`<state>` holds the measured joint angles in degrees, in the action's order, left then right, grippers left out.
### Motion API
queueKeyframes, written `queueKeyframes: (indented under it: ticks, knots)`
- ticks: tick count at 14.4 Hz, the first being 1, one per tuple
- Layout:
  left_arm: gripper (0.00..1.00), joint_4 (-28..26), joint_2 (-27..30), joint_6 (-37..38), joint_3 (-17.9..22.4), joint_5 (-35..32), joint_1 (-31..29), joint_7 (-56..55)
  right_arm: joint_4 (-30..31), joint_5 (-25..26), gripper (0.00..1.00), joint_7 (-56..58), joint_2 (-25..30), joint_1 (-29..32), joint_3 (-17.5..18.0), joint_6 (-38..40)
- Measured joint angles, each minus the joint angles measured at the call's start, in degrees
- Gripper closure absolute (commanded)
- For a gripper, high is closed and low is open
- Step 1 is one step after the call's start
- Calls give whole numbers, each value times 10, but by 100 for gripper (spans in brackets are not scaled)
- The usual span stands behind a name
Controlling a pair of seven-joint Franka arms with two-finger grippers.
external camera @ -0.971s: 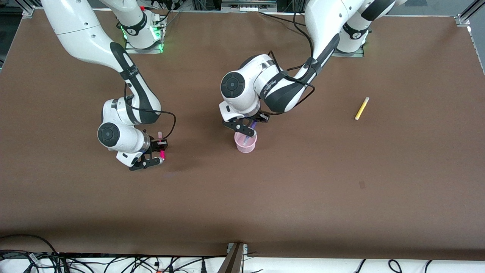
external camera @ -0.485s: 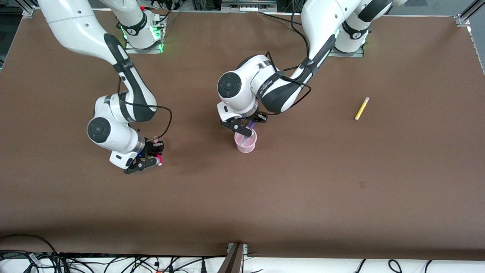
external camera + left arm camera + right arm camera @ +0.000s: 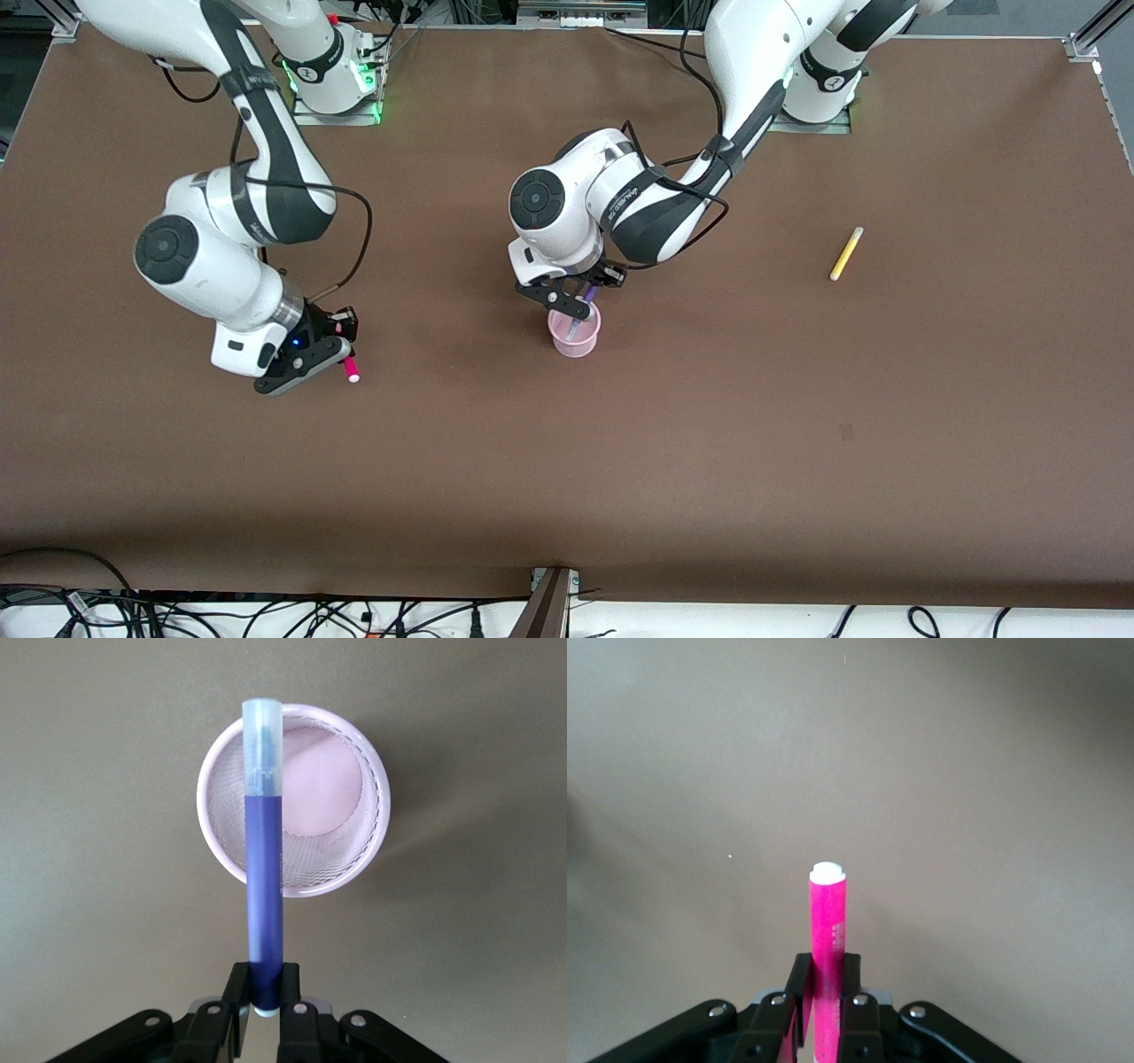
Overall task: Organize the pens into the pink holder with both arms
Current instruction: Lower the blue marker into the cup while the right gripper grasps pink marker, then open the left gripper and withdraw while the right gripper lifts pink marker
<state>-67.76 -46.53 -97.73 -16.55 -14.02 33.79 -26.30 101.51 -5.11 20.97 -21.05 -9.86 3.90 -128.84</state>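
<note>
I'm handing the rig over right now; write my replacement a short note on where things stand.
Left hand: shut on the purple pen, held over the pink holder, tip pointing into it, not released.
Right hand: shut on the pink pen, lifted over bare table toward the right arm's end, away from the holder.
Yellow pen: lying on the table toward the left arm's end, untouched.
Green pen: not in view.
Done: no pen seen standing free in the holder.
Left: drop the purple, bring over the pink, fetch the yellow.
</note>
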Motion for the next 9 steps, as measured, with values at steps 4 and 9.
queueKeyframes:
  ticks: [4,9]
  knots:
    - [24,1,0,7,0,0,0,0,0,0,100,3,35,0,0,51]
    - [0,4,0,10,0,0,1,-1,-2,0,100,3,106,0,-13,156]
